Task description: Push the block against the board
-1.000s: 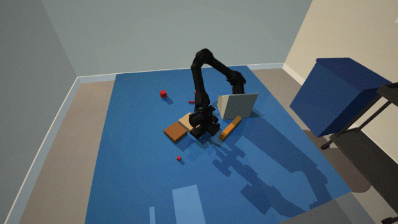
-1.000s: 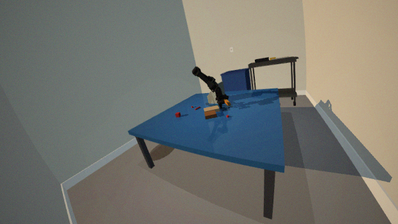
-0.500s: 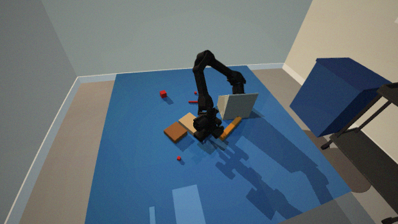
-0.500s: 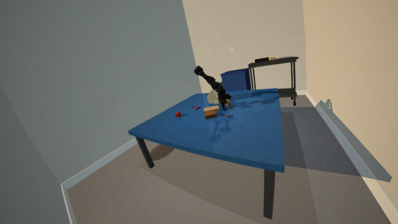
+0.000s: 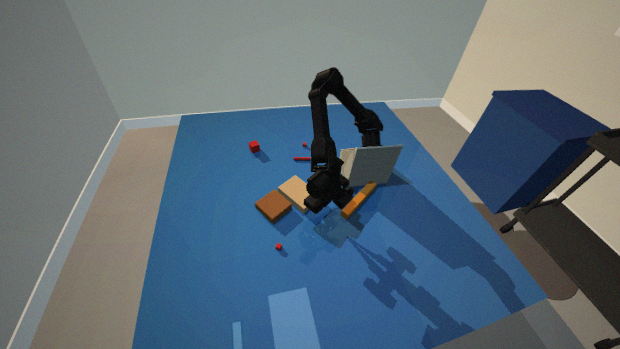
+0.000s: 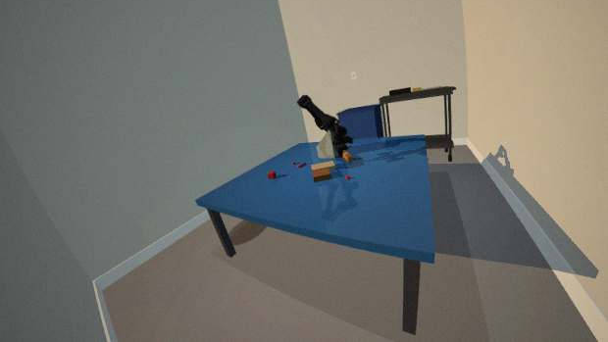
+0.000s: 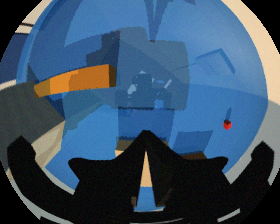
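Note:
A brown square block (image 5: pixel 273 204) (image 6: pixel 321 174) lies flat on the blue table (image 5: pixel 210 271) (image 6: pixel 373 207). A tan flat board (image 5: pixel 294 190) (image 6: pixel 324 165) lies beside it, side against side, its right end hidden behind my gripper. My gripper (image 5: pixel 314 206) (image 7: pixel 146 133) is shut and empty, low over the table at the tan board's right end. An orange bar (image 5: pixel 358 199) (image 6: pixel 347 156) (image 7: pixel 74 83) lies just right of the gripper, apart from the two flat pieces.
A grey-white panel (image 5: pixel 372 165) stands tilted by the arm's base. A red cube (image 5: pixel 254 146) (image 6: pixel 271 174), a red stick (image 5: pixel 301 158) and a small red bit (image 5: pixel 278 246) (image 7: pixel 227 123) lie scattered. A blue bin (image 5: pixel 520 146) and black cart (image 5: pixel 575 231) stand off the table at right.

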Controlling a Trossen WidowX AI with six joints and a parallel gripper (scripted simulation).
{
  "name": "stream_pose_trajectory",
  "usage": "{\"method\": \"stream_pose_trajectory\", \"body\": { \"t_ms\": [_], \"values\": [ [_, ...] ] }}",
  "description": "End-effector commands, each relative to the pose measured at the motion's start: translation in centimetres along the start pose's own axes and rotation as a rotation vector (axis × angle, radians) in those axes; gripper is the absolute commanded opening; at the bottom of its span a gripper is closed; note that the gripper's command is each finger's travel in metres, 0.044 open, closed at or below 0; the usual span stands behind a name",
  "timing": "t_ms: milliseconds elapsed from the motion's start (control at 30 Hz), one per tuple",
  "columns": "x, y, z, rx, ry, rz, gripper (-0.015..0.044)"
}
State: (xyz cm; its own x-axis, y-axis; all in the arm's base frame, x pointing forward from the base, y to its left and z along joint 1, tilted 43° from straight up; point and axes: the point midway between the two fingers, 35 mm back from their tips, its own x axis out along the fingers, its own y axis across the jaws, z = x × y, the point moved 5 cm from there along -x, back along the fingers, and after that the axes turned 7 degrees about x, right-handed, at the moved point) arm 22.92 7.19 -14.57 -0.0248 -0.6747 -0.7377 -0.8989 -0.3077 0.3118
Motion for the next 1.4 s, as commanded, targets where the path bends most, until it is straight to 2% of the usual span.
{"method": "stream_pose_trajectory", "body": {
  "t_ms": [0,667,1367],
  "values": [
    [0.0,0.0,-0.1,0.006,0.0,0.0,0.0],
    [-0.6,0.9,-7.6,0.659,-0.023,-0.005,0.0],
    [-0.4,4.5,-15.1,1.378,-0.003,0.003,0.0]
  ]
}}
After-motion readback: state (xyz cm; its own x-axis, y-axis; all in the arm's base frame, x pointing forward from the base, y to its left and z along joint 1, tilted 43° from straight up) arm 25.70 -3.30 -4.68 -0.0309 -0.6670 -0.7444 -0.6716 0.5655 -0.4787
